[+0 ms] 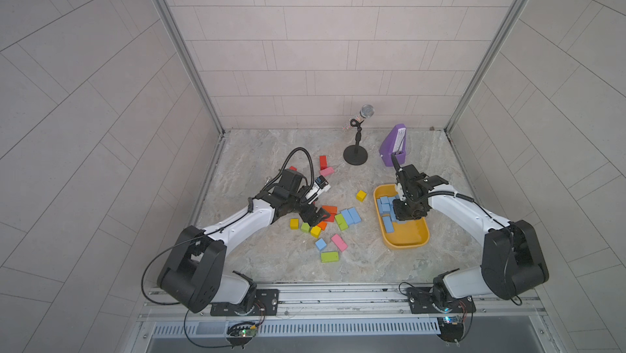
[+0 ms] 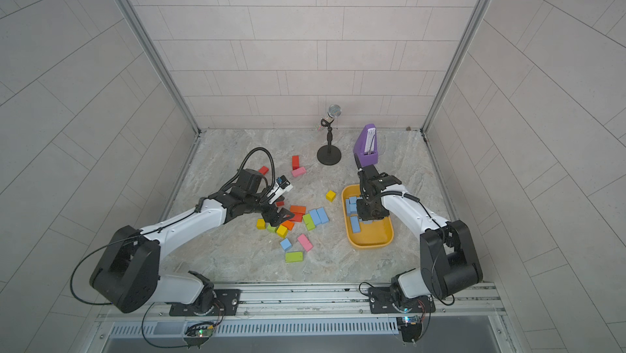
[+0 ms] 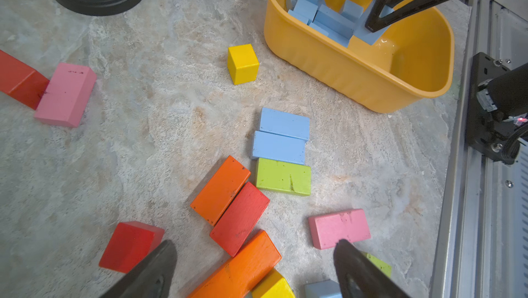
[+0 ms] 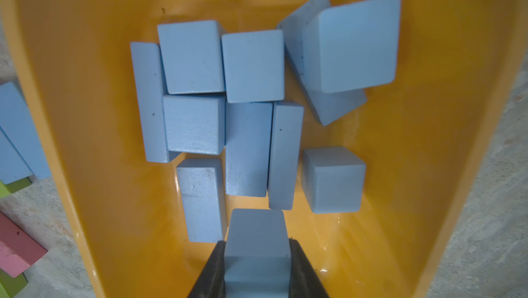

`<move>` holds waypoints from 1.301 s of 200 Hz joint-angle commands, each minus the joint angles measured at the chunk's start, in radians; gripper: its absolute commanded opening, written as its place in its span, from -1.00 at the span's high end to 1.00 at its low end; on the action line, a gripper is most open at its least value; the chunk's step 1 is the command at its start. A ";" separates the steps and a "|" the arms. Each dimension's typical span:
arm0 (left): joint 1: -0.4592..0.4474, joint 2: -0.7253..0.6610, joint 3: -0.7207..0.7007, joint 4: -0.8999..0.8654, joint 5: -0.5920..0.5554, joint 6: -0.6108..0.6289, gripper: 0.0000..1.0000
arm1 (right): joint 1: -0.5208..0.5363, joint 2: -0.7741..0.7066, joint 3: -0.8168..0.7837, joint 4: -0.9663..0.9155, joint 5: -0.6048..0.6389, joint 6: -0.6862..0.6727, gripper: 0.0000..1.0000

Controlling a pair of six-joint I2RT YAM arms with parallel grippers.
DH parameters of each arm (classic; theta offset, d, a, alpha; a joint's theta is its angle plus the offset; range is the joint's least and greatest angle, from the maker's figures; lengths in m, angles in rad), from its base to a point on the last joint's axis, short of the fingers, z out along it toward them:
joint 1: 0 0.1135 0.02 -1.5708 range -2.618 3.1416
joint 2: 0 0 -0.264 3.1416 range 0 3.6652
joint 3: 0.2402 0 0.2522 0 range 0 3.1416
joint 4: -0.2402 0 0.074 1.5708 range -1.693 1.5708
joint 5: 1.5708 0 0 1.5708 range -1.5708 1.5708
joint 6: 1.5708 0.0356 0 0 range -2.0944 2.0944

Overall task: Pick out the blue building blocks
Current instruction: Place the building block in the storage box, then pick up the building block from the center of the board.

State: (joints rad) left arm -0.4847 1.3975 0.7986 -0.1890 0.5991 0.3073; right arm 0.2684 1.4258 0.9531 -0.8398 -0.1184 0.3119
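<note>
Several blue building blocks [image 4: 248, 65] lie piled in the yellow tray [image 4: 85, 82], which shows in both top views [image 1: 406, 244] [image 2: 371, 244]. My right gripper [image 4: 257, 246] points down into the tray, shut on one more blue block [image 4: 257, 233]. Two blue bricks [image 3: 284, 123] [image 3: 278, 148] lie side by side on the table [image 1: 351, 216], and a blue cube [image 1: 320, 244] sits nearer the front. My left gripper [image 3: 255, 243] hangs open over orange and red bricks [image 1: 316, 219], holding nothing.
A microphone stand [image 1: 355, 156] and a purple metronome [image 1: 394, 146] stand at the back. Loose blocks lie around: a yellow cube [image 3: 243, 63], pink bricks [image 3: 338, 228] [image 3: 65, 95], green bricks [image 3: 283, 176] [image 1: 329, 256], a red brick [image 1: 323, 162]. A metal rail [image 3: 485, 196] edges the front.
</note>
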 commanded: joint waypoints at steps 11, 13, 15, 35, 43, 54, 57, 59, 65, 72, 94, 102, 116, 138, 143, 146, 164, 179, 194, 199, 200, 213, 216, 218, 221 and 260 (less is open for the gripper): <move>0.001 0.008 0.029 -0.017 -0.007 0.024 -0.82 | 0.006 -0.011 0.000 -0.025 -0.005 -0.009 0.22; 0.001 0.008 0.031 -0.018 -0.006 0.024 -0.82 | 0.006 -0.013 0.000 -0.025 -0.006 -0.008 0.21; 0.001 0.008 0.031 -0.018 -0.007 0.024 -0.82 | 0.006 -0.013 0.000 -0.026 -0.007 -0.009 0.18; 0.001 0.008 0.032 -0.023 -0.011 0.024 -0.82 | 0.006 -0.022 0.000 -0.028 -0.010 -0.008 0.07; 0.001 0.007 0.034 -0.023 -0.014 0.024 -0.82 | 0.006 -0.025 0.000 -0.028 -0.009 -0.007 0.06; 0.001 0.006 0.033 -0.024 -0.016 0.023 -0.82 | 0.006 -0.029 0.002 -0.030 -0.007 -0.007 0.05; 0.000 0.006 0.034 -0.024 -0.015 0.024 -0.82 | 0.006 -0.030 0.002 -0.030 -0.007 -0.007 0.05; 0.001 0.006 0.033 -0.024 -0.015 0.024 -0.82 | 0.006 -0.031 0.002 -0.030 -0.007 -0.007 0.06; 0.001 0.005 0.035 -0.024 -0.016 0.024 -0.83 | 0.006 -0.034 0.004 -0.030 -0.010 -0.007 0.05; 0.002 0.006 0.035 -0.023 -0.016 0.023 -0.83 | 0.010 -0.038 0.005 -0.030 -0.012 -0.005 0.05; 0.006 0.005 0.037 -0.024 -0.022 0.024 -0.84 | 0.045 -0.054 0.017 -0.030 0.003 0.002 0.05; 0.008 0.002 0.038 -0.023 -0.029 0.023 -0.84 | 0.071 -0.060 0.026 -0.027 0.017 0.008 0.05; 0.023 -0.004 0.039 -0.023 -0.040 0.022 -0.85 | 0.133 -0.060 0.050 -0.014 0.027 0.013 0.06; 0.072 -0.021 0.032 -0.011 -0.051 0.004 -0.86 | 0.245 -0.023 0.114 0.001 0.069 0.023 0.02; 0.087 -0.024 0.031 -0.008 -0.050 -0.002 -0.87 | 0.270 -0.007 0.132 0.006 0.074 0.024 0.01; 0.097 -0.028 0.031 -0.007 -0.047 -0.006 -0.87 | 0.285 0.004 0.143 0.008 0.077 0.023 0.01; 0.166 -0.044 0.025 0.004 -0.035 -0.028 -0.87 | 0.367 0.093 0.227 0.018 0.077 0.026 0.00; 0.232 -0.060 0.017 0.019 -0.033 -0.066 -0.87 | 0.442 0.178 0.303 0.013 0.087 0.027 0.00; 0.306 -0.079 0.004 0.046 -0.032 -0.109 -0.88 | 0.512 0.254 0.364 0.017 0.079 0.015 0.00; 0.331 -0.087 0.000 0.053 -0.032 -0.120 -0.88 | 0.537 0.276 0.379 0.023 0.076 0.006 0.00; 0.335 -0.089 -0.001 0.054 -0.032 -0.122 -0.88 | 0.543 0.280 0.380 0.023 0.075 0.002 0.00; 0.399 -0.108 -0.007 0.059 -0.022 -0.141 -0.88 | 0.609 0.330 0.415 0.033 0.076 -0.047 0.00; 0.413 -0.111 -0.008 0.060 -0.019 -0.145 -0.88 | 0.623 0.341 0.423 0.033 0.080 -0.052 -0.01; 0.422 -0.114 -0.010 0.061 -0.016 -0.148 -0.88 | 0.632 0.350 0.428 0.033 0.083 -0.055 -0.01; 0.433 -0.118 -0.011 0.063 -0.012 -0.151 -0.88 | 0.645 0.360 0.436 0.033 0.086 -0.056 -0.01; 0.501 -0.136 -0.024 0.075 0.011 -0.141 -0.88 | 0.746 0.470 0.498 0.032 0.008 -0.024 -0.03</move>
State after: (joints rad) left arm 0.0051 1.2785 0.7910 -0.1337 0.5724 0.1688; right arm 0.9817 1.8637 1.4193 -0.7876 -0.0807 0.2844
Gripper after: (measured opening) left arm 0.941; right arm 0.513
